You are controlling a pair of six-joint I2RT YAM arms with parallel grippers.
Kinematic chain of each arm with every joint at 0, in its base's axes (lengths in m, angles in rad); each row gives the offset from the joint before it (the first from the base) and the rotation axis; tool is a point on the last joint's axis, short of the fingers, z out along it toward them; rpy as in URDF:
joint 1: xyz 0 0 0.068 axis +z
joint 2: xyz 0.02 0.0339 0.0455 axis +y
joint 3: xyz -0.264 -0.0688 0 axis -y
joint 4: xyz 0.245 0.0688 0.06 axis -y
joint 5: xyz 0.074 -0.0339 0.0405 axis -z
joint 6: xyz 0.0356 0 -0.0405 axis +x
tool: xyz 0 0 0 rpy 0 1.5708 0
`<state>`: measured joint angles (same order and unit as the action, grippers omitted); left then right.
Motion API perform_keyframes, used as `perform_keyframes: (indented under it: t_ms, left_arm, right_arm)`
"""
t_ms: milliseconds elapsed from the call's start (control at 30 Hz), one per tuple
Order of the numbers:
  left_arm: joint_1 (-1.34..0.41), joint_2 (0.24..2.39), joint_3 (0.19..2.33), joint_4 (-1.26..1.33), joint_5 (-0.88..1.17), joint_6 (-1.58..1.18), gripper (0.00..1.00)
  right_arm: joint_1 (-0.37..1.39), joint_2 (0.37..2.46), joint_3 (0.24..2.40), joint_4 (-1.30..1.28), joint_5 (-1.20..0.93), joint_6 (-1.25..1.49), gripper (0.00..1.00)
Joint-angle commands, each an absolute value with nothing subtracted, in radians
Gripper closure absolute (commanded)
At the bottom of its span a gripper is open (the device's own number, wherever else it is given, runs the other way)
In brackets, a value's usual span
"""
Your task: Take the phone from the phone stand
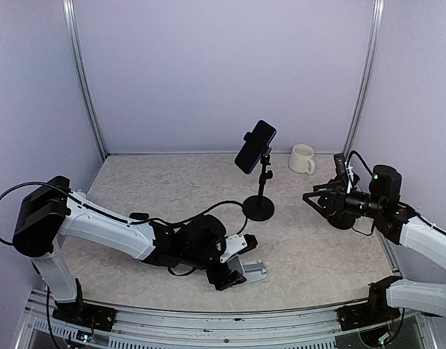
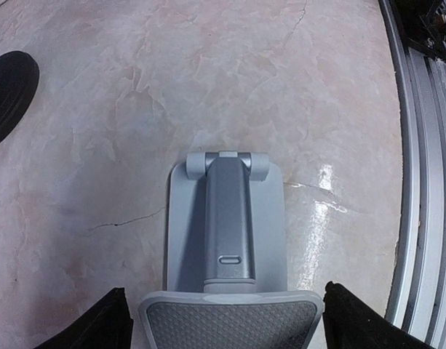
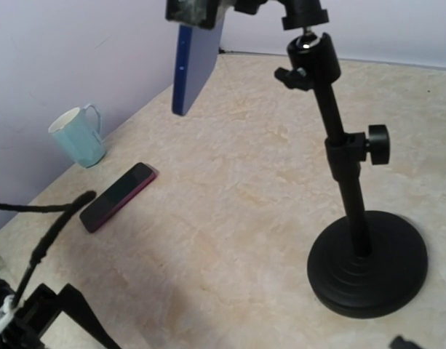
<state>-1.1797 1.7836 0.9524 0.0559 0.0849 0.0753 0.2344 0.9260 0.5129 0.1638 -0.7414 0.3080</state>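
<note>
phone (image 1: 255, 146): dark blue, tilted, clamped | phone stand (image 1: 259, 209): black, upright

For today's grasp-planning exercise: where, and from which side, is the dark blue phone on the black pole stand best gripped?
Probably the free lower half of the dark blue phone, below the clamp, pinched across its flat sides. Come from the right: its thin edge faces the open right claw, and that end hangs clear of the black pole stand.

A pale marbled table (image 1: 172, 193) carries a pale mug (image 1: 303, 159), upright at two o'clock. A grey folding stand (image 1: 250, 270) lies at six o'clock, its arm folded along its base plate. In the right wrist view, a dark red handset (image 3: 118, 196) lies flat at five o'clock of the mug, near it but apart.
</note>
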Motion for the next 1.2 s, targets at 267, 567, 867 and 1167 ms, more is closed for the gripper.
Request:
perform_keyframes:
  t_ms: [267,567,867,1167]
  left_arm:
    - [-1.187,1.828,1.011,0.001,0.056,0.103,0.30]
    - [-1.175,1.726,0.977,-0.017,-0.003,0.068,0.54]
    - [-1.036,1.518,0.876,0.021,-0.064,-0.029,0.60]
    - [-0.779,1.385,0.866,0.004,-0.221,-0.162,0.63]
  right_arm:
    - [0.229,0.920,0.495,0.181,-0.746,0.301,0.00]
    - [0.229,0.918,0.498,0.179,-0.744,0.302,0.00]
    - [0.229,0.927,0.503,0.189,-0.750,0.305,0.00]
    - [0.229,0.931,0.514,0.189,-0.754,0.309,0.00]
